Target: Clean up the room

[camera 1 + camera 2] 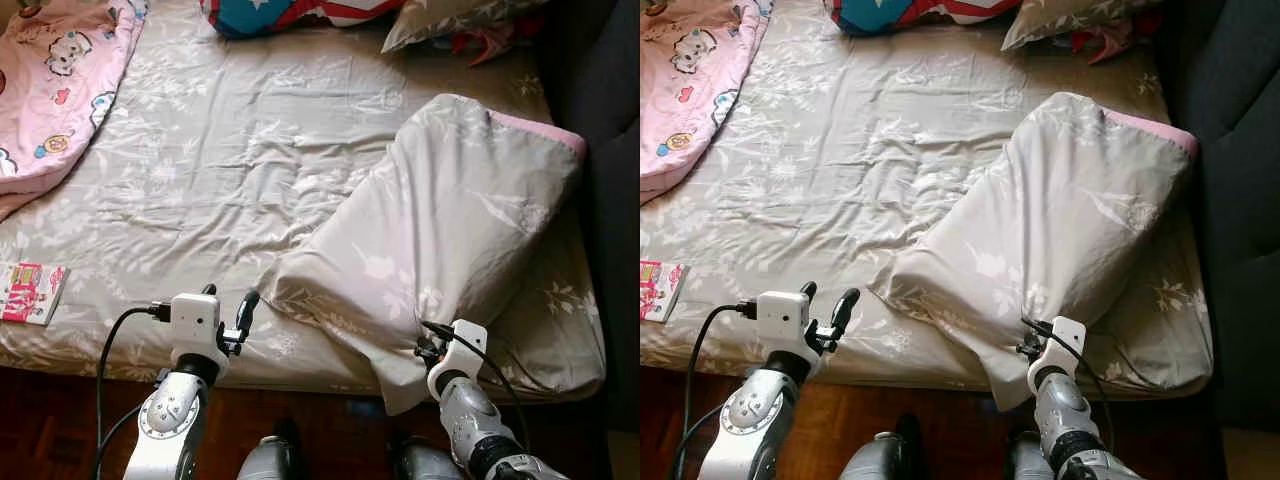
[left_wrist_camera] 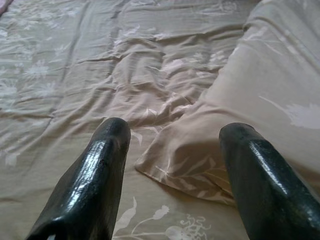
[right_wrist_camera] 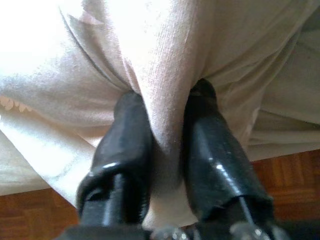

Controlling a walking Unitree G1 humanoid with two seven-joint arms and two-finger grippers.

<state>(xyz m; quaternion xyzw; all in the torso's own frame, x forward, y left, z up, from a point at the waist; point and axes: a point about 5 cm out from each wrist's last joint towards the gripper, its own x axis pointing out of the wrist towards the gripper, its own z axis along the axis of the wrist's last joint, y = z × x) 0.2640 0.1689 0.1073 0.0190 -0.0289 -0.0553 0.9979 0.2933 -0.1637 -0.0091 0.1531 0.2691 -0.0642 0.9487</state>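
The right gripper [image 3: 167, 112] is clamped on a fold of the quilt [image 1: 450, 230]; in the right wrist view the pale cloth is pinched between both fingers [image 3: 127, 130] and bulges above them. In the head views this gripper [image 1: 428, 343] sits at the quilt's near edge, at about 5 o'clock in the scene, at the front edge of the bed [image 1: 230, 130]. The left gripper [image 1: 228, 305] has its jaws wide apart and holds nothing; it hovers over the sheet at about 7 o'clock, just beside the quilt's near-left corner. In the left wrist view its fingers [image 2: 95, 170] frame that corner [image 2: 175, 165], which lies flat on the wrinkled sheet, apart from both fingers. The quilt is grey with a pale leaf print and a pink border [image 1: 535, 128] at its far end; it lies bunched diagonally across the right half of the bed, from 5 o'clock toward 2 o'clock. A pink cartoon blanket [image 1: 55, 80] lies at 10 o'clock. A small red-and-white packet [image 1: 30, 292] rests on the near-left edge at 8 o'clock. A red, white and blue pillow [image 1: 290, 14] lies at 12 o'clock, and a grey pillow [image 1: 450, 20] at 1 o'clock. Wooden floor [image 1: 50, 420] shows below the bed.
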